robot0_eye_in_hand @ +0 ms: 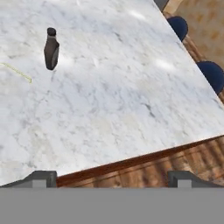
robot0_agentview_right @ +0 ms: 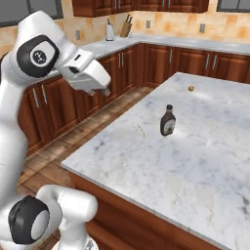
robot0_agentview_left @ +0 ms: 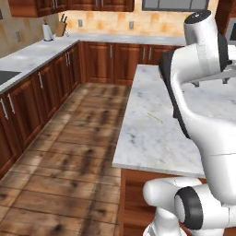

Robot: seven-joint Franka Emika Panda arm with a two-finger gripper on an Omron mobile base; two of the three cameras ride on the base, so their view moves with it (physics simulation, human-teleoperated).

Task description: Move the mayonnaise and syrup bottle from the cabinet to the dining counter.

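The syrup bottle (robot0_agentview_right: 168,121), dark brown with a black cap, stands upright on the marble dining counter (robot0_agentview_right: 195,161), apart from anything else. In the hand view the syrup bottle (robot0_eye_in_hand: 51,49) is at the upper left, on the dining counter (robot0_eye_in_hand: 122,100). My gripper (robot0_agentview_right: 103,89) hangs above the counter's near-left side, well clear of the bottle. My gripper (robot0_eye_in_hand: 113,179) is open, its tips far apart with nothing between them. The mayonnaise and the cabinet are out of view.
A small brown object (robot0_agentview_right: 191,88) lies farther back on the island. Two blue stools (robot0_eye_in_hand: 178,26) stand along its right side. Wood floor (robot0_agentview_left: 73,152) separates the island from the wall counter (robot0_agentview_left: 32,53), which carries a knife block (robot0_agentview_left: 61,28).
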